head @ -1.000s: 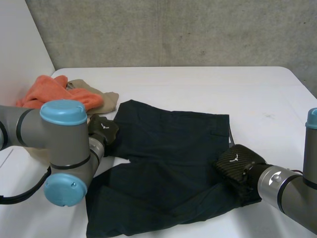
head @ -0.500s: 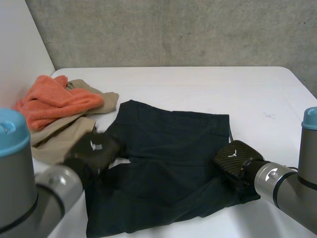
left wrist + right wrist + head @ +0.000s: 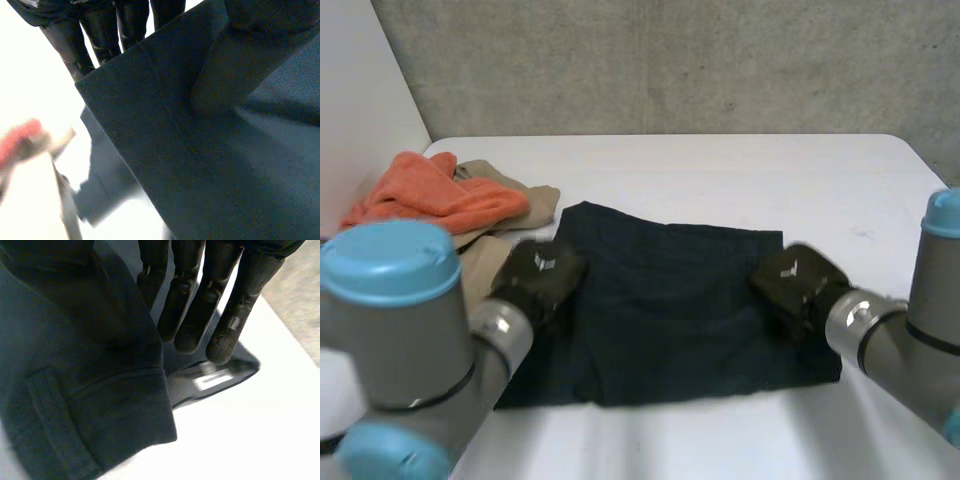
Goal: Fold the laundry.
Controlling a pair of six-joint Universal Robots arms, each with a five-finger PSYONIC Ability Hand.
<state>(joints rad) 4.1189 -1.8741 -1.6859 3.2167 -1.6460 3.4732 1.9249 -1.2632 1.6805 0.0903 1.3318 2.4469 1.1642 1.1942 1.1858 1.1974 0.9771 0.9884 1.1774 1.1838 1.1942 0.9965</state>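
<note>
Dark navy shorts [image 3: 670, 310] lie on the white table [image 3: 740, 180], their near part raised and doubled over towards the far edge. My left hand [image 3: 538, 278] is at the shorts' left edge. In the left wrist view its fingers [image 3: 100, 35] pinch a fold of the shorts [image 3: 200, 150] against the cloth-covered thumb. My right hand [image 3: 795, 282] is at the right edge. There its straight fingers [image 3: 190, 305] clamp the hem of the shorts [image 3: 75, 365] against the thumb, and a white label shows underneath.
An orange towel [image 3: 430, 195] lies on a beige garment [image 3: 515, 205] at the table's far left, close to my left arm. A concrete wall stands behind the table.
Both hands have lifted the near half of the shorts and carried it away from me, folding it over. The left hand went from the left edge down to the near part and back up.
</note>
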